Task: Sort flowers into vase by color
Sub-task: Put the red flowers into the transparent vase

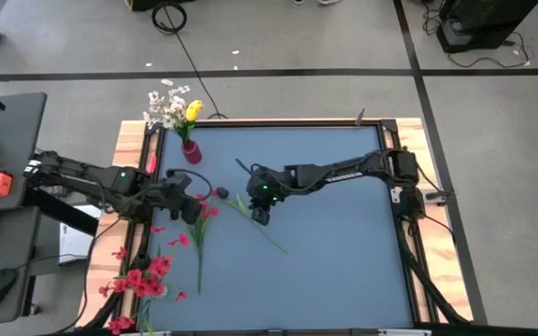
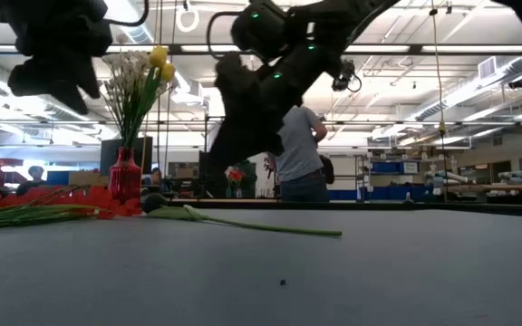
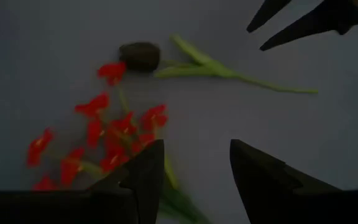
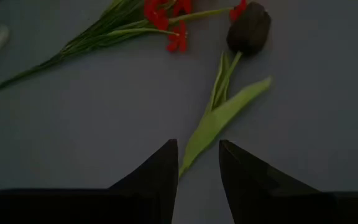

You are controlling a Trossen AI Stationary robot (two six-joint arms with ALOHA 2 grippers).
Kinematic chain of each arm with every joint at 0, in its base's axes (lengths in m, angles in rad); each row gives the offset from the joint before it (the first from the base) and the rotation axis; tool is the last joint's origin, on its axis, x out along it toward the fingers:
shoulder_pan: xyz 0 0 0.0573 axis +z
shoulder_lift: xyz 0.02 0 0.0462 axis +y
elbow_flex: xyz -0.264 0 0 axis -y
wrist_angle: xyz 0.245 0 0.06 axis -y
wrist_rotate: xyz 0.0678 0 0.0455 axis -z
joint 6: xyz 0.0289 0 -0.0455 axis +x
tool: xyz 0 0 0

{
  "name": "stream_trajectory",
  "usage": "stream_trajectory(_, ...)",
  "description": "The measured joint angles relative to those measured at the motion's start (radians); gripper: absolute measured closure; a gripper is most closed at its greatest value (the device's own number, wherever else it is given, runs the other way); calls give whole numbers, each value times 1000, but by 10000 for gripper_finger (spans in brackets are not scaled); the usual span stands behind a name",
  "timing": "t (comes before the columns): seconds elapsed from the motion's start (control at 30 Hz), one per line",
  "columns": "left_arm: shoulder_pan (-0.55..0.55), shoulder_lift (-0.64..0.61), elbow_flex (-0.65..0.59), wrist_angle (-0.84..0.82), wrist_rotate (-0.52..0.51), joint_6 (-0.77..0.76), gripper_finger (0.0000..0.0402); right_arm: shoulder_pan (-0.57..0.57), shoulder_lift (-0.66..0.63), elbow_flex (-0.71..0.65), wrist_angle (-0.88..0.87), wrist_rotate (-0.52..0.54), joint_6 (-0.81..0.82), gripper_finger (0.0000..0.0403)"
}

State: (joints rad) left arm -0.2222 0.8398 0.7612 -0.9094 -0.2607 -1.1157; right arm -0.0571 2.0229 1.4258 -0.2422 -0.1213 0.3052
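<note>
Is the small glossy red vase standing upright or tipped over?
Upright. The small glossy red vase stands on its base in the low view, with white and yellow flowers rising from its mouth.

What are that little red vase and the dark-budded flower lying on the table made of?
Vase: glossy red, probably glass or glazed ceramic; it shows bright highlights. Dark-budded flower: likely plastic or fabric, judging by its matte bud and stiff, evenly green stem and leaf.

High view looks straight down; low view sits level with the surface (image 1: 344, 261); both wrist views (close-up) share the dark-budded flower (image 4: 248, 28).
</note>
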Motion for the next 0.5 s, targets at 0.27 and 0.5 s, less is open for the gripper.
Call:
stream_trajectory(0.27,0,2,0,-77,38,-38,212,5,139,113,-30,23,1,276)
stream_trajectory(0.5,-20,70,0,-86,49,-261,212,21,149,119,-51,120,48,276)
